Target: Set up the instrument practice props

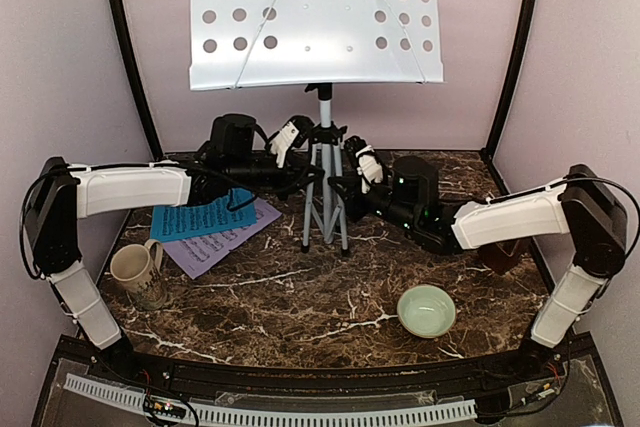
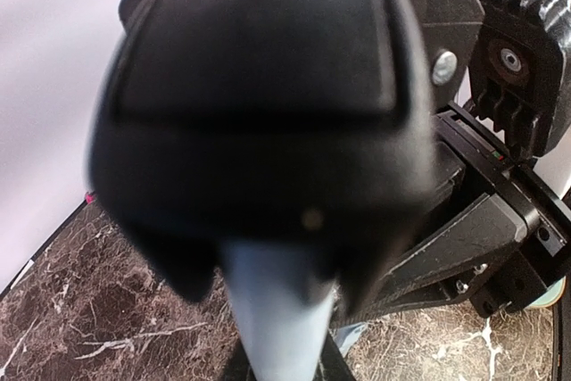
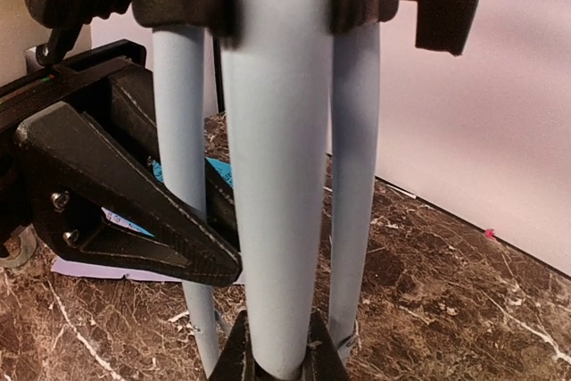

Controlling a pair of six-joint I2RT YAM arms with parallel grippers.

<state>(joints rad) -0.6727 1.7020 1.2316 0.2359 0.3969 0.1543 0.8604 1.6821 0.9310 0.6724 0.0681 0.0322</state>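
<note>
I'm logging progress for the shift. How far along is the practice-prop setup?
Done: the music stand stands upright at the back. In hand: the left gripper and right gripper are both gripping its tripod. Remaining: the blue sheet and lilac sheet lie flat on the table, not on the stand; the metronome sits half hidden by the right arm.

One silver-white tripod music stand [image 1: 315, 22]; two music sheets, one blue sheet [image 1: 195, 217] and one lilac sheet [image 1: 215, 247]; one beige mug [image 1: 135, 273]; one pale green bowl [image 1: 426, 310]; one small reddish-brown metronome [image 1: 503, 255], mostly hidden; two robot arms [image 1: 130, 190] [image 1: 510, 217].
</note>
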